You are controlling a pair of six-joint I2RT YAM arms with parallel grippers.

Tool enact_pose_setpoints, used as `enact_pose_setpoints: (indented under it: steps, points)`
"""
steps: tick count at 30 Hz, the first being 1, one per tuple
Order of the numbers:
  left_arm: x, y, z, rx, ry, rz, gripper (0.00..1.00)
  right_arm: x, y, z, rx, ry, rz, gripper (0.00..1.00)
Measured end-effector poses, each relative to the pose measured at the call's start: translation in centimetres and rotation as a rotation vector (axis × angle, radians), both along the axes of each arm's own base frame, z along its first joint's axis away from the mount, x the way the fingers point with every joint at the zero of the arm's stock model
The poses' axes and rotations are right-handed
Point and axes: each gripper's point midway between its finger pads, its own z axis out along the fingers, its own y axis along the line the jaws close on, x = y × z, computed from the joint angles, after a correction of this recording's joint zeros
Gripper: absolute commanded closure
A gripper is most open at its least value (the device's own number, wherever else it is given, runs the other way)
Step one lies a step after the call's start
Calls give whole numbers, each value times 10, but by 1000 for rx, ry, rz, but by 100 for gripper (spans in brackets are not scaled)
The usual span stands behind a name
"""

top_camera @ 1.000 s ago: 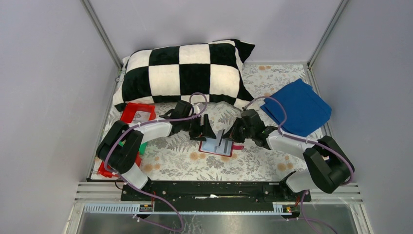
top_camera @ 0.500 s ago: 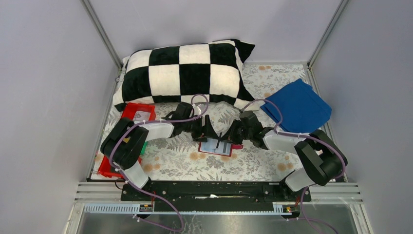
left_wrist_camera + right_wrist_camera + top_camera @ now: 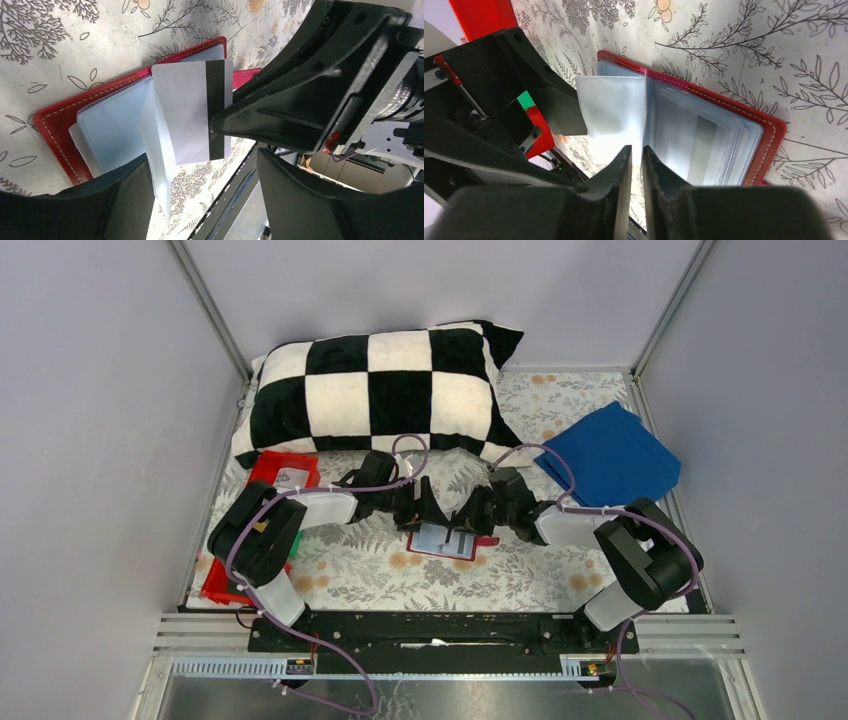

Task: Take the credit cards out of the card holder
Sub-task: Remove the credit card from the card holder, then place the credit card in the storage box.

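The red card holder (image 3: 440, 544) lies open on the floral table, its pale blue-grey sleeves up; it also shows in the left wrist view (image 3: 55, 120) and the right wrist view (image 3: 764, 140). A pale grey credit card (image 3: 185, 105) with a black stripe stands upright above the sleeves, seen edge-on in the right wrist view (image 3: 644, 100). My right gripper (image 3: 468, 525) (image 3: 637, 155) is closing on that card's edge. My left gripper (image 3: 424, 514) (image 3: 200, 200) is open just left of it, one finger (image 3: 564, 117) against a raised clear sleeve (image 3: 155, 150).
A black-and-white checkered pillow (image 3: 380, 390) lies at the back. A blue folded cloth (image 3: 610, 460) lies at the back right. A red tray (image 3: 283, 472) sits at the left, another red tray (image 3: 215, 585) and a green one (image 3: 293, 543) nearer the left arm's base.
My right gripper has moved left and down toward the card holder and drawn close to my left gripper. The left gripper has shifted slightly right. The holder has stayed in place.
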Motion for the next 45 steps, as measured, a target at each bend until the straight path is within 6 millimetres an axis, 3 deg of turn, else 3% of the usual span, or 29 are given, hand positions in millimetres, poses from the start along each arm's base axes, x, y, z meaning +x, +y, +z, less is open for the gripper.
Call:
enact_pose_setpoints:
  steps: [2,7,10,15,17,21,29,32,41,45]
  points:
    - [-1,0,1,-3,2,-2,25,1,1,-2,5,5,0,99]
    - [0,3,13,11,-4,-4,16,0,1,-2,0,11,1,100]
    - [11,6,39,19,-59,-2,11,1,-5,5,-21,-17,4,100]
    - [30,20,86,15,-174,23,10,6,-15,45,0,-153,19,100]
    - [32,26,92,12,-187,35,12,7,-16,59,11,-205,29,100]
    - [22,29,105,-25,-195,13,22,6,-17,79,35,-284,53,100]
    - [-1,37,128,-140,-175,-29,20,-7,7,126,252,-409,177,100]
    - [-7,40,138,-193,-176,-33,25,-9,18,142,341,-439,222,100]
    - [-10,38,147,-276,-146,-32,46,-11,31,160,473,-440,265,100]
    - [-11,37,149,-293,-142,-36,68,-9,35,166,521,-433,260,100]
